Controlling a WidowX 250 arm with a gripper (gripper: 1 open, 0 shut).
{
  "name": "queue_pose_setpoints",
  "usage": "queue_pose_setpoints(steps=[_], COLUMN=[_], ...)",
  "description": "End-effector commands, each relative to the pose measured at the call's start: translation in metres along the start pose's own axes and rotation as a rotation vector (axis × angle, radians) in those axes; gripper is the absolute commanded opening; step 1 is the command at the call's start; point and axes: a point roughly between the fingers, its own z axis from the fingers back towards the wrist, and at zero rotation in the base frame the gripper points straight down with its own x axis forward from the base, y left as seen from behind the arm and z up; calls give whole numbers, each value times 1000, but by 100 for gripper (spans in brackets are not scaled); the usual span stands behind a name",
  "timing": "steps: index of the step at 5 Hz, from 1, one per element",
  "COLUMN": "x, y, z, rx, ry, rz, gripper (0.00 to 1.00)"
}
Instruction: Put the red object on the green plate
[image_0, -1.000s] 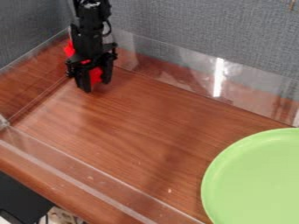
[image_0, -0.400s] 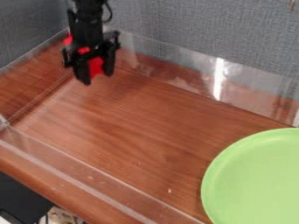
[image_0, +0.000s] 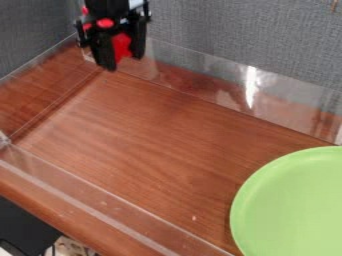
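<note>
Red object (image_0: 122, 46) clamped between the black fingers of the gripper (image_0: 112, 56), up in the upper left of the frame, clear of the wooden tabletop (image_0: 147, 140). Pointed straight down, jaws closed on the block. Lime green plate (image_0: 297, 205) at lower right, well apart, bare. Clear low wall (image_0: 201, 66) behind.
</note>
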Motion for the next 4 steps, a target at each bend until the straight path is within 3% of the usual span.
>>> queue_pose_setpoints(steps=[1, 3, 4], x=[-14, -55, -98], y=[9, 25, 15], z=[35, 30, 26], rx=[-66, -70, -77], ry=[-16, 20, 37], rz=[-52, -118, -112], gripper=[0, 0, 0])
